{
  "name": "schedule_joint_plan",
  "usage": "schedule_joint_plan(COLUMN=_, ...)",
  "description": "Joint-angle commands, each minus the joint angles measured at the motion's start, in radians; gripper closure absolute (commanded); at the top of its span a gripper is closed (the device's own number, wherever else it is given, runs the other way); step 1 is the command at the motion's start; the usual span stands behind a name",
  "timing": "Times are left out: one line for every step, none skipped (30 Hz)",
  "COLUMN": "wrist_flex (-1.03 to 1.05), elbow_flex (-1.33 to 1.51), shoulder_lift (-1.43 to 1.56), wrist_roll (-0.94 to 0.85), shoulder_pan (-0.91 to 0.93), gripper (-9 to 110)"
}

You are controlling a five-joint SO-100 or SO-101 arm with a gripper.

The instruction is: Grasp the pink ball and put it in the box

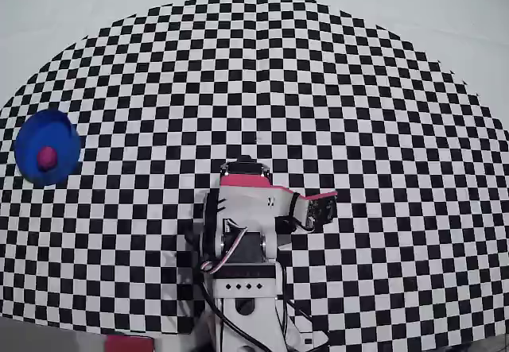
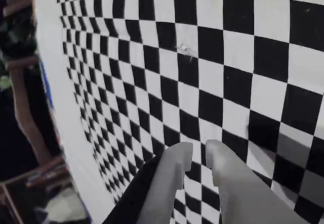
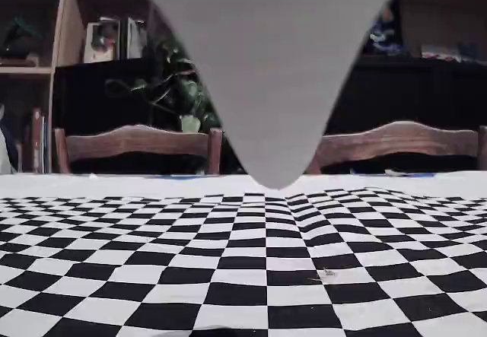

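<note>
In the overhead view the pink ball [image 1: 48, 157] lies inside the box, a round blue container [image 1: 28, 136], at the far left of the checkered mat. The arm sits folded at the bottom centre, and its gripper [image 1: 328, 209] points forward, far from the ball and the box. The wrist view shows my gripper [image 2: 199, 152] with its two pale fingers [image 2: 174, 176] almost together, only a thin slit between them and nothing held, above bare checkered squares. Ball and box do not show in the wrist view or the fixed view.
The black-and-white checkered mat [image 1: 334, 90] covers most of the table. Cables trail from the arm's base [image 1: 242, 304]. In the fixed view a blurred grey wedge [image 3: 266, 63] hangs from the top, with chairs [image 3: 137, 143] and shelves behind the table.
</note>
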Motion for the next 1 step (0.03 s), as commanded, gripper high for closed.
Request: schedule_joint_plan(wrist_flex=0.003, elbow_flex=0.008, shoulder_lift=0.018, wrist_roll=-0.008, shoulder_pan=0.008, gripper=101)
